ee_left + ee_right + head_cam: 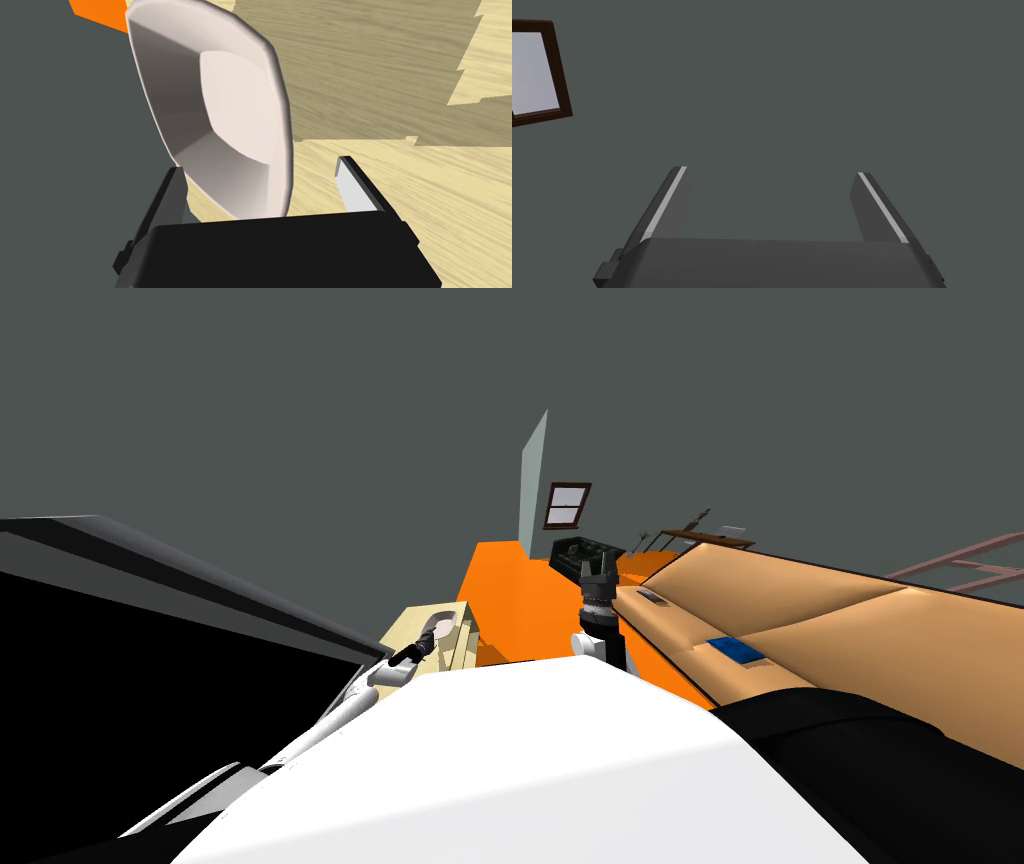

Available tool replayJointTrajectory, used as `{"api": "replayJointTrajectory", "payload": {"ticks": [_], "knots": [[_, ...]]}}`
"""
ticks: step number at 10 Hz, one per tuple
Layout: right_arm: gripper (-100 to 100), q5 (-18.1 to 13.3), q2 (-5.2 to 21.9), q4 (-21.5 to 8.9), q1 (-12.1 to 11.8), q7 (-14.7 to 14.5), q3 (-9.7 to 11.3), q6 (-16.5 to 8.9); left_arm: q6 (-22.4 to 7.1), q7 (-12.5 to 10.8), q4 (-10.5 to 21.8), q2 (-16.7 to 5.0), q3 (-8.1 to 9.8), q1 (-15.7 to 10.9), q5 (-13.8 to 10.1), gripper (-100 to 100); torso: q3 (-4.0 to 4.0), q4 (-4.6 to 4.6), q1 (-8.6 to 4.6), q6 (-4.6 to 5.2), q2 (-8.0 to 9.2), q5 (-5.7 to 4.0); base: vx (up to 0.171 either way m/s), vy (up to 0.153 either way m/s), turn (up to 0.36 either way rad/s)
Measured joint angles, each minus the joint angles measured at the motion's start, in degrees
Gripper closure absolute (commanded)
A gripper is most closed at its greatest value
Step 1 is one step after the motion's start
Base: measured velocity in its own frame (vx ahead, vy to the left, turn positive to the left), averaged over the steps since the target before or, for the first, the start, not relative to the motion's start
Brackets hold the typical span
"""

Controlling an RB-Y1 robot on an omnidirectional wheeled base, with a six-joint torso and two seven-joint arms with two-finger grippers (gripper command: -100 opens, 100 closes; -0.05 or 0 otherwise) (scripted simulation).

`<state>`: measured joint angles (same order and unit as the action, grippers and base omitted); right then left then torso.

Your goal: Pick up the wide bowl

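Head view, our left arm: it reaches out low to a pale wooden table (458, 650), and our left gripper (424, 645) sits over the tabletop.
Head view, bowl: the wide bowl (441, 616) is a pale oval on that table, just past the left gripper's tip.
Head view, our right arm: it is raised over the orange floor (520, 608), well apart from the table. Our right gripper (597, 571) points up and away from us.
Head view, surroundings: a black sofa (585, 556) stands at the far end of the orange floor. A long tan sofa (820, 598) runs along our right with a small blue item (735, 650) lying on it. A black area lies to our left.
Left wrist view, gripper: our left gripper (260, 165) is released, its two fingers (356, 187) spread wide apart.
Left wrist view, bowl: the white bowl (235, 105) rests on the wooden table (410, 170) at the table's edge. Its near rim reaches in between our fingers, much closer to one finger than to the other. We cannot tell whether that finger touches it.
Left wrist view, beyond the edge: there is a flat dark grey surface and a corner of orange floor (97, 12).
Right wrist view, gripper: our right gripper (769, 170) is released too, its fingers (882, 207) standing wide apart and holding nothing.
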<state>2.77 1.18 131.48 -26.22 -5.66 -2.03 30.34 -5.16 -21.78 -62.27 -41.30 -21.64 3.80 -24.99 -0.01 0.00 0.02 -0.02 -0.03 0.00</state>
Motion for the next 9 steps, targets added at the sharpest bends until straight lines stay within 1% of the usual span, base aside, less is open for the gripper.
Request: {"api": "replayJointTrajectory", "payload": {"ticks": [1,3,4,5,9], "knots": [[0,0.0,0.0,0.0,0.0,0.0,0.0,0.0,0.0,0.0,0.0,0.0,0.02,0.0,0.0,-100,0.01,0.00,-0.02,0.00,0.01,-0.01,0.034,0.032,-0.036],[0,0.0,0.0,0.0,0.0,0.0,0.0,0.0,0.5,0.8,1.8,2.2,1.03,-0.4,1.1,-100,-0.08,-0.03,0.13,0.01,-0.15,0.03,0.047,0.046,-0.038],[0,0.0,0.0,0.0,0.0,0.0,0.0,0.0,0.8,1.2,2.5,3.0,1.38,-0.5,1.5,-100,-0.09,-0.03,0.12,0.01,-0.16,0.03,0.020,0.016,-0.007],[0,0.0,0.0,0.0,0.0,0.0,0.0,0.0,0.9,1.3,2.6,3.0,1.42,-0.5,1.5,100,-0.06,-0.02,0.04,0.00,-0.09,0.01,0.000,0.000,0.000],[0,0.0,0.0,0.0,0.0,0.0,0.0,0.0,0.8,1.2,2.6,3.0,1.43,-0.5,1.5,100,0.03,0.02,-0.06,0.02,0.04,-0.02,0.001,0.001,-0.002]]}}
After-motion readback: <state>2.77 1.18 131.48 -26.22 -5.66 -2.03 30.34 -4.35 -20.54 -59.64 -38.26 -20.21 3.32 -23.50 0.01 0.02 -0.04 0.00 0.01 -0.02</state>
